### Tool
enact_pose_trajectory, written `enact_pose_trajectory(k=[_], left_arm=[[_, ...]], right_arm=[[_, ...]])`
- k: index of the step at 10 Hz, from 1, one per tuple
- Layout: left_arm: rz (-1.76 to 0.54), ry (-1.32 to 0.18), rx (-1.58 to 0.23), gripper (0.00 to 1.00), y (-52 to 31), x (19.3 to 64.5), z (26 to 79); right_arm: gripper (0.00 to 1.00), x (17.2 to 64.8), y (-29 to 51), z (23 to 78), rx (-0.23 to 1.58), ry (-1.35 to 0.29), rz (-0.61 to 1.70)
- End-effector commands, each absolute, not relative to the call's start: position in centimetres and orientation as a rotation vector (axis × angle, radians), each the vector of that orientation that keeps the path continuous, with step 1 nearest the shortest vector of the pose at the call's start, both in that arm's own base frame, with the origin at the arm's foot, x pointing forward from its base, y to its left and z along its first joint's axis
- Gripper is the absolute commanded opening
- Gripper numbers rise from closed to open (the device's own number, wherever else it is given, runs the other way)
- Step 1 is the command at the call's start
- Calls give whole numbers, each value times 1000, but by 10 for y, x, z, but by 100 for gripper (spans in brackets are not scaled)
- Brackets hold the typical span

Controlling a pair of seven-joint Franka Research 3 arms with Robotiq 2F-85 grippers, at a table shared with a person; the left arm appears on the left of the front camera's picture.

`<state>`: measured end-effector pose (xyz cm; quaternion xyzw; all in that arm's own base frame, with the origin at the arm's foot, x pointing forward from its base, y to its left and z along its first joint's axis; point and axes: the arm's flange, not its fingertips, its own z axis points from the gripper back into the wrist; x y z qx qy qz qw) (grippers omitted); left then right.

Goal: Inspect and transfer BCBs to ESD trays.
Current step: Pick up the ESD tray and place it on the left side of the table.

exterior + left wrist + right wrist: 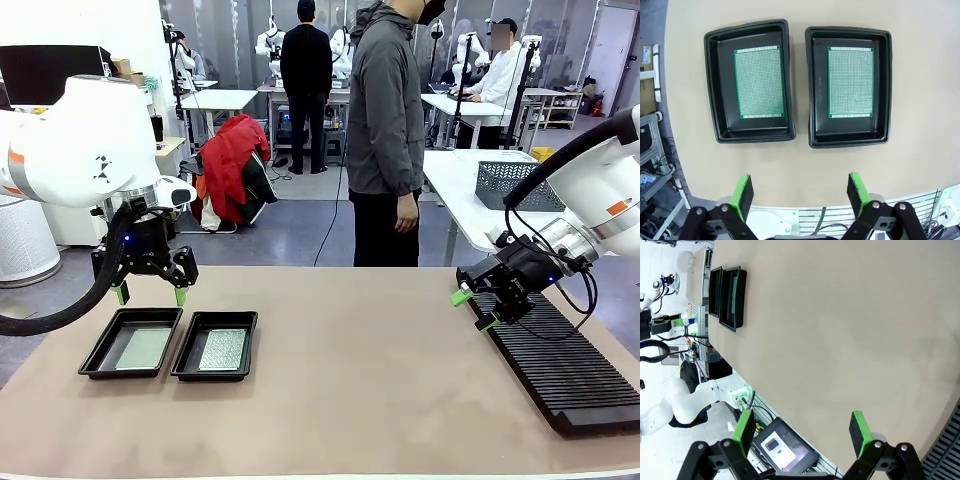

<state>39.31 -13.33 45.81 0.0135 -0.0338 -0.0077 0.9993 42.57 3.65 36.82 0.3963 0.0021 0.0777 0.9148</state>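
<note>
The brown table (360,380) spans the lower half of the front view, with a person (388,130) standing at its far side, upper centre. At lower right lies the long black slotted rack (560,365); no board is visible in its slots. At lower left sit the two ESD trays side by side, the left tray (130,342) and the right tray (214,346), just apart. Each already holds one of the BCBs flat on its floor: the left board (759,82) and the right board (850,82), both green and finely perforated in the left wrist view.

The left gripper (150,294) hangs above the trays, jaws spread wide and holding nothing. The right gripper (474,310) hovers over the rack's far end, jaws likewise apart and empty.

Judging by both trays being filled, the transfer looks done or nearly so. If more boards are to come, the next move calls for another tray or a check of the rack.
</note>
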Motion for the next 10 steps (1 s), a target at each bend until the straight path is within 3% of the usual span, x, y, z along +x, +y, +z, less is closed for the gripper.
enact_pose_trajectory(k=[1,10], left_arm=[[-13,-66,27,100,-133,394,457],[-13,-66,27,100,-133,394,457]], right_arm=[[100,426,36,368,811,2,158],[100,426,36,368,811,2,158]])
